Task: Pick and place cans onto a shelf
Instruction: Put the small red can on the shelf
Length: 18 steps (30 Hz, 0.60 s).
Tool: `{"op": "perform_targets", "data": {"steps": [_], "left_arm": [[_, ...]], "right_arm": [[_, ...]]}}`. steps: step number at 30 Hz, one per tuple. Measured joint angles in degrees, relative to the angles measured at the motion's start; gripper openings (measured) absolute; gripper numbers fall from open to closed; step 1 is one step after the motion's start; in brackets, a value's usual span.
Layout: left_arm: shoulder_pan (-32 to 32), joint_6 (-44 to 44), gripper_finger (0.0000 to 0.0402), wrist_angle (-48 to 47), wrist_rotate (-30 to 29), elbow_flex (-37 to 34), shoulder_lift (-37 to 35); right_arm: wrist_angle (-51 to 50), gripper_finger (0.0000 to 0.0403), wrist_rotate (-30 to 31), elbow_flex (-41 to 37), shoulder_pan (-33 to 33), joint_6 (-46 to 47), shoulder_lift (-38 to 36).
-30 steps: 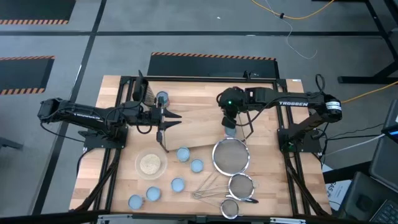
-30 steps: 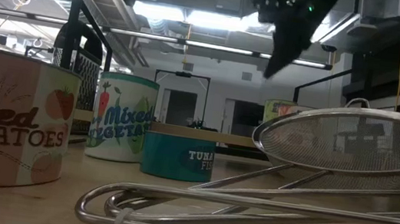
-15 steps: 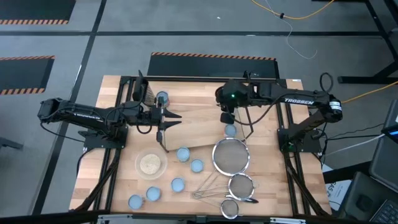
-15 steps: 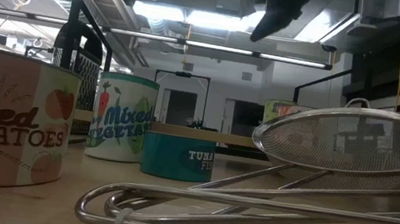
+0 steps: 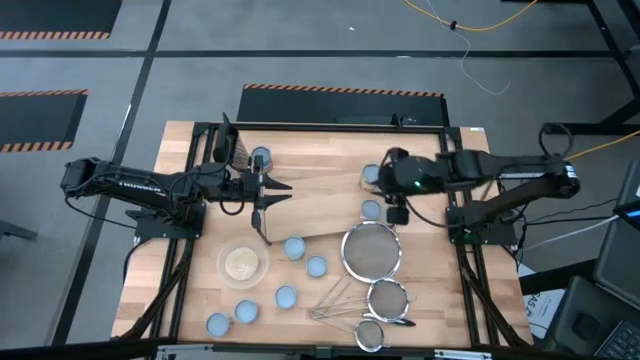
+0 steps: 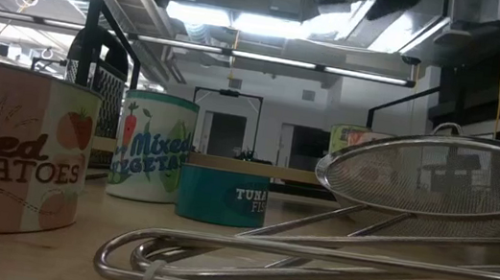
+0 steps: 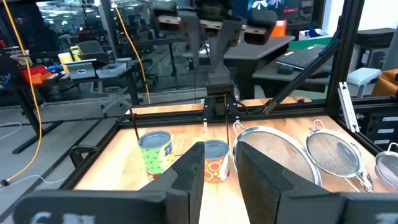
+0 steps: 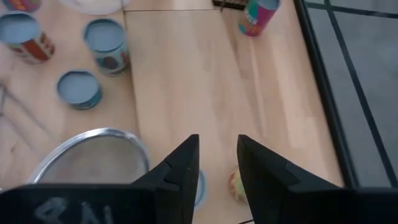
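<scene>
Where the right gripper [image 5: 397, 212] hung over the shelf's [image 5: 320, 205] right end a second ago, now sits pulled back toward its own base, off to the side of that end. Fingers stand apart in the right wrist view, nothing between them but the board far below. Leaves two cans in the open there: one [image 5: 371, 210] upright on the shelf beside the big strainer [image 5: 372, 250], another [image 5: 371, 177] just behind it at the shelf's far edge (hidden under the arm until now, so cannot tell from above whether on the board or just off it). Reads as a placement finished and a retreat begun. Left gripper [image 5: 262, 195] unmoved over the shelf's left end, fingers parted and empty. Five loose cans [image 5: 294, 247] waiting on the table near the bowl [image 5: 241, 264], one more [image 5: 261, 157] by the grater [image 5: 238, 150]. Most of the task yet to do, then; next pick probably from the near cluster.
</scene>
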Motion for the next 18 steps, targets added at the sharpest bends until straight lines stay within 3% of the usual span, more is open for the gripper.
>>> {"op": "perform_targets", "data": {"steps": [10,18], "left_arm": [[-0.01,0.00,0.0086,0.03,0.00,0.00,0.00],[-0.04,-0.34,0.0086,3.40,0.06,0.00,0.00]], "right_arm": [[13.50,0.0113,0.06,-16.93,5.57,3.43,-10.46],[24.71,0.0113,-0.92,-25.48,6.22,2.99,-12.29]]}}
